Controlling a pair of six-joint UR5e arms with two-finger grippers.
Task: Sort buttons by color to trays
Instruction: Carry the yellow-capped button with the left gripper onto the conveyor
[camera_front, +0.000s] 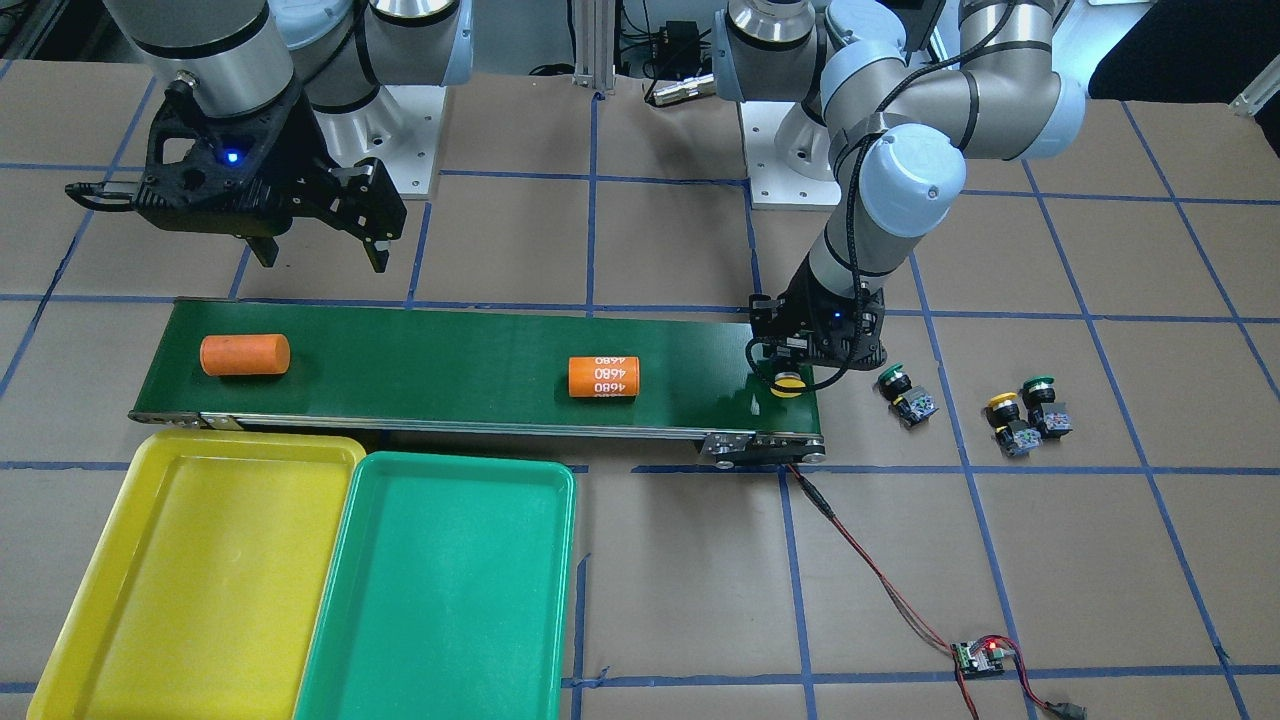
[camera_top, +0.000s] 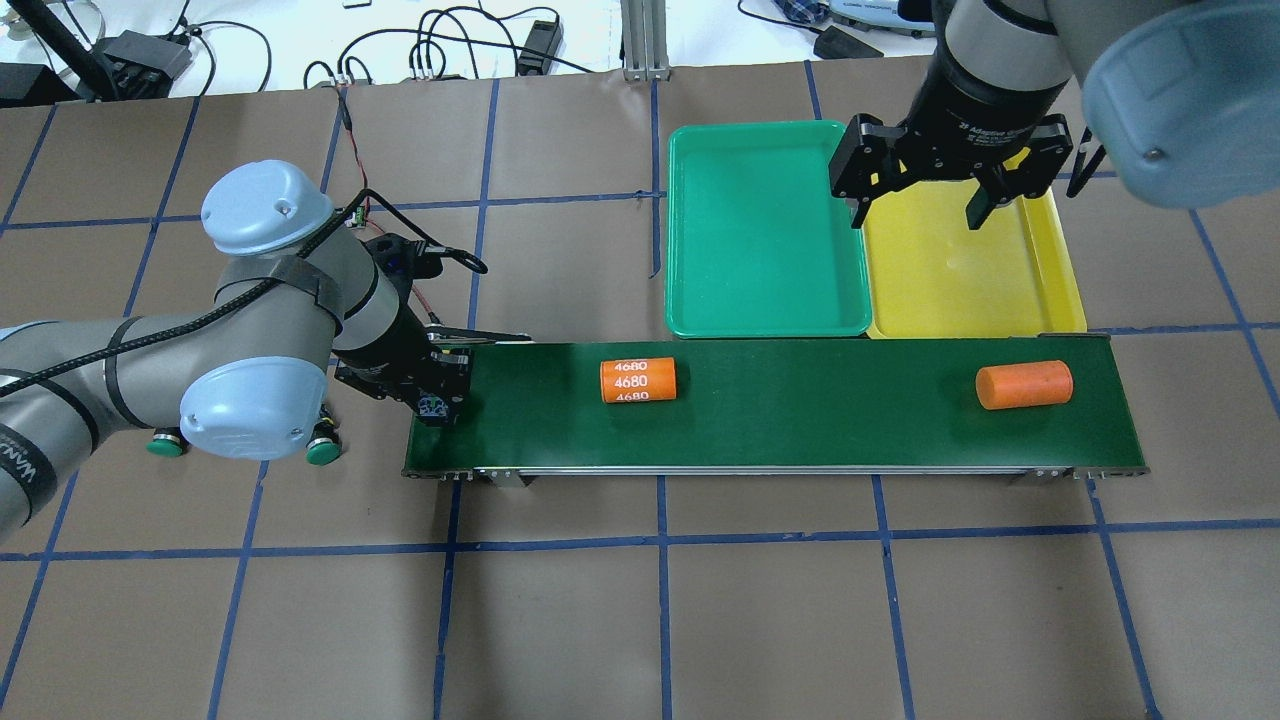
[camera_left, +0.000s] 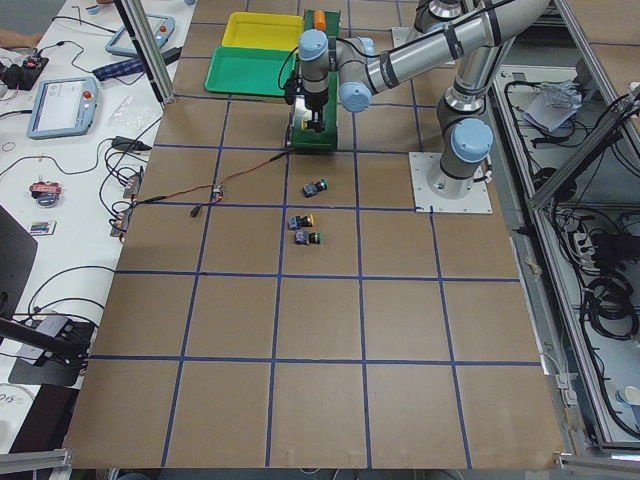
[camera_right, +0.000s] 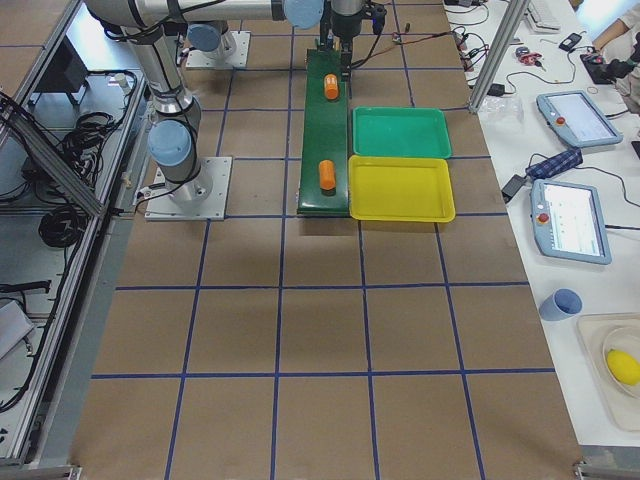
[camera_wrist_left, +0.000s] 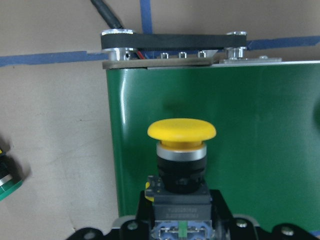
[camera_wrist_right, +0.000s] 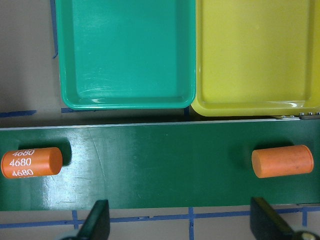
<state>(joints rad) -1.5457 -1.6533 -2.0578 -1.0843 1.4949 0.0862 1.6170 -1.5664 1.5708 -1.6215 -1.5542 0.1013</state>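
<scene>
We see a brown table (camera_front: 680, 600) gridded with blue tape. Directly on it lie a long conveyor belt (camera_front: 450, 340), a yellow tray (camera_front: 180, 580) touching a green tray (camera_front: 440, 600), a green button (camera_front: 905, 393), a yellow button (camera_front: 1010, 423) just beside a second green button (camera_front: 1045, 405), and a wired circuit board (camera_front: 978, 655).

Showing silver-grey tubes on both the left arm (camera_top: 60, 345) and the right arm (camera_front: 215, 50), capping each joint in pale blue covers (camera_top: 265, 205) dotted with small screws. Trailing a black braided cable (camera_front: 852, 220) along the left arm, strapping it down with black bands (camera_top: 290, 278). Ending in black two-finger grippers, the left gripper (camera_front: 790, 382) and the right gripper (camera_front: 323, 258), the latter glowing with a small blue light (camera_front: 232, 157). Carrying white lettering (camera_top: 985, 130) on the right wrist's black collar. Bolting onto white base plates (camera_front: 800, 185).
</scene>
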